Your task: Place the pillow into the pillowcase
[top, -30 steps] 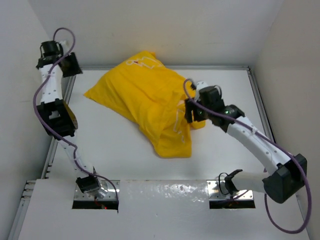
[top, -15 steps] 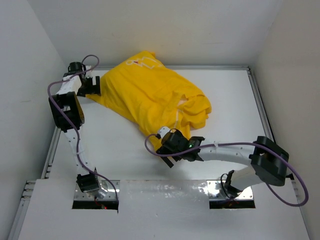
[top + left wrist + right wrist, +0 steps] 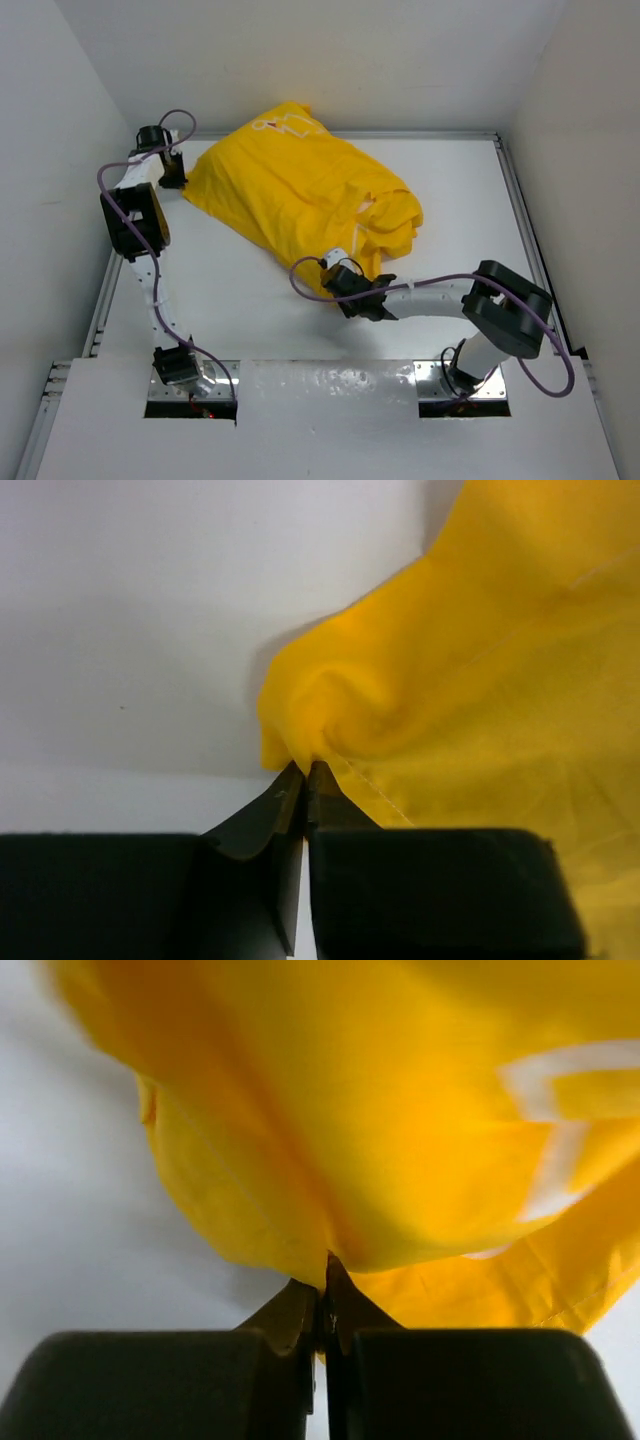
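The bright yellow pillowcase (image 3: 300,190) lies bulging and rumpled across the middle of the white table. No pillow shows in any view. My left gripper (image 3: 180,175) sits at the case's far left corner, shut on a pinch of yellow fabric (image 3: 305,765). My right gripper (image 3: 352,272) is at the near edge of the case, shut on a fold of the cloth (image 3: 325,1260). In the left wrist view the pillowcase (image 3: 480,680) fills the right side. It covers the upper part of the right wrist view (image 3: 380,1110), where a white printed line shows.
White walls close in the table (image 3: 250,310) at the back and on both sides. Metal rails run along the left edge and the right edge (image 3: 520,200). The left arm stands close to the left wall.
The left gripper came almost straight down to the case's left corner and shut on it. The right gripper swung from the case's right side to its near edge and shut on fabric.
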`<state>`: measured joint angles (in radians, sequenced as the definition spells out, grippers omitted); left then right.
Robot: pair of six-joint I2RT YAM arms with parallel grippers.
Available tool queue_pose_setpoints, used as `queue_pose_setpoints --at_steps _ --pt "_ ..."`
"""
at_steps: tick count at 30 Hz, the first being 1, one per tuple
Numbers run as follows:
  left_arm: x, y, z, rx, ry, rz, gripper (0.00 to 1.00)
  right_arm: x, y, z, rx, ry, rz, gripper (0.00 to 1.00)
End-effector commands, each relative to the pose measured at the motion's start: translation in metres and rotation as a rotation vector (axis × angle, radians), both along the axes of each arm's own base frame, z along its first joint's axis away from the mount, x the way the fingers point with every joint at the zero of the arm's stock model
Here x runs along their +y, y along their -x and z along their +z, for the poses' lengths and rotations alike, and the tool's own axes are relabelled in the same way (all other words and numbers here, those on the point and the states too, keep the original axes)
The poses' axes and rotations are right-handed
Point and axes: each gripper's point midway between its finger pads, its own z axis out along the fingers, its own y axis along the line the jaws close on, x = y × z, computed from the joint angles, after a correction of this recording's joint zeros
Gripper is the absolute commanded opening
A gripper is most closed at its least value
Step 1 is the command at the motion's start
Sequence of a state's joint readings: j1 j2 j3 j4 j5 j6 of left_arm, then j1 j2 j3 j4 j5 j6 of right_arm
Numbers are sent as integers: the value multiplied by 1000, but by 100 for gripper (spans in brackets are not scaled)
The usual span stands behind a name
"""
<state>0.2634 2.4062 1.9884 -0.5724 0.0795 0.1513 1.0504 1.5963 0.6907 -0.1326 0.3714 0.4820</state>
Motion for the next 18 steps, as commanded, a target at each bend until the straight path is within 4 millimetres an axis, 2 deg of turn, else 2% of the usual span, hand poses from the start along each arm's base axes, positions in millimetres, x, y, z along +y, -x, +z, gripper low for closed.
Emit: queue_pose_setpoints --at_steps 1,2,3,4,5,6,7,8,9,10,11,12,13,14,15,17,18 --pt "-22 15 -15 39 125 -20 0 -17 -11 6 -19 -50 -119 0" --pt "-26 16 -8 24 152 -29 0 -22 -18 11 -26 -64 -143 0" --pt "-26 17 1 6 177 -20 0 -20 -25 28 -50 -107 -152 0" --pt "-31 18 24 -33 203 -33 0 -24 -34 40 -70 -122 -175 0" --pt "-29 19 39 -60 210 -32 0 -30 -37 50 -77 -116 -192 0" --pt "-23 23 56 -80 213 -18 0 -22 -52 87 -140 -187 -208 0" --pt "-21 20 103 -166 194 -34 0 -29 -64 109 -185 -204 -239 0" --pt "-17 21 126 -209 175 -46 0 -33 -70 129 -220 -217 -248 0" --pt "-8 20 161 -280 148 -44 0 -31 -83 180 -311 -302 -259 0" --pt "-3 25 213 -377 107 -46 0 -41 -95 208 -386 -301 -269 0" --pt "2 28 242 -432 86 -40 0 -48 -101 232 -435 -309 -278 0" --pt "11 35 269 -470 69 -25 0 -52 -109 279 -515 -353 -286 0" --pt "11 41 329 -587 32 -45 0 -68 -114 303 -579 -312 -294 0" --pt "13 47 355 -634 32 -38 0 -75 -116 325 -623 -303 -298 0" --pt "16 62 403 -727 12 -37 0 -82 -118 367 -699 -330 -309 0" --pt "22 82 448 -824 18 -17 0 -96 -117 405 -782 -280 -302 0" --pt "20 91 472 -883 17 -15 0 -103 -112 445 -850 -322 -308 0"
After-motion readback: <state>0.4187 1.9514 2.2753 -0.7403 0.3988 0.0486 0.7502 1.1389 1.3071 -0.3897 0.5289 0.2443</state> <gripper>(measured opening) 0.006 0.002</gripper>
